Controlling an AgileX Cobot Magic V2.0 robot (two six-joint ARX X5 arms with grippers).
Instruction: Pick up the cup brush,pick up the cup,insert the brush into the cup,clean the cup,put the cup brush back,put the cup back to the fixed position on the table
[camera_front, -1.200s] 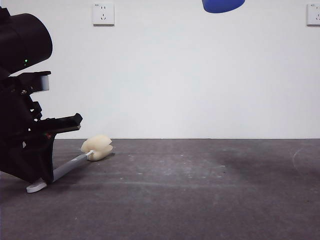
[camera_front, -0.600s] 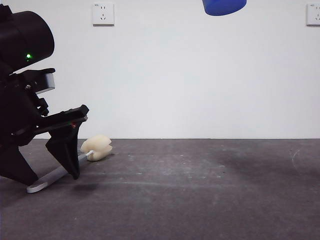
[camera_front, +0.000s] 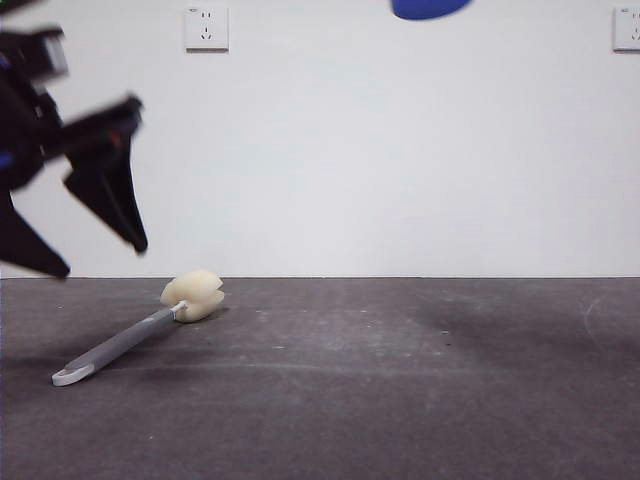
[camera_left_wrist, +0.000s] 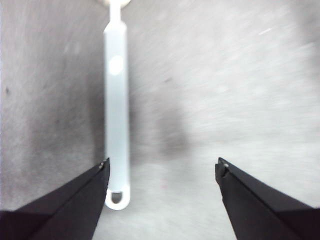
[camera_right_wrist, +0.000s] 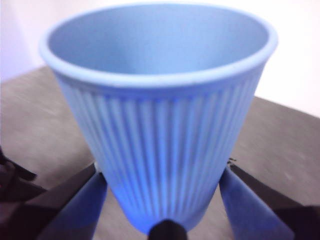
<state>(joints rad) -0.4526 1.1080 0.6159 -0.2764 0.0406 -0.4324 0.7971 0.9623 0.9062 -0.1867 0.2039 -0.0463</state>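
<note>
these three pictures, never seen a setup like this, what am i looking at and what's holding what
It is a robot with two arms at a table, each ending in a two-jawed pincer. One picture looks level across the table from a low camera; the other two come from cameras on the wrists.

The cup brush lies on the table, grey handle and cream sponge head. The left pincer hangs above it, jaws open and empty; its wrist view looks down on the brush handle.

The right pincer holds the blue ribbed cup near its base, high up. In the level view only the cup's bottom shows at the top edge.
</note>
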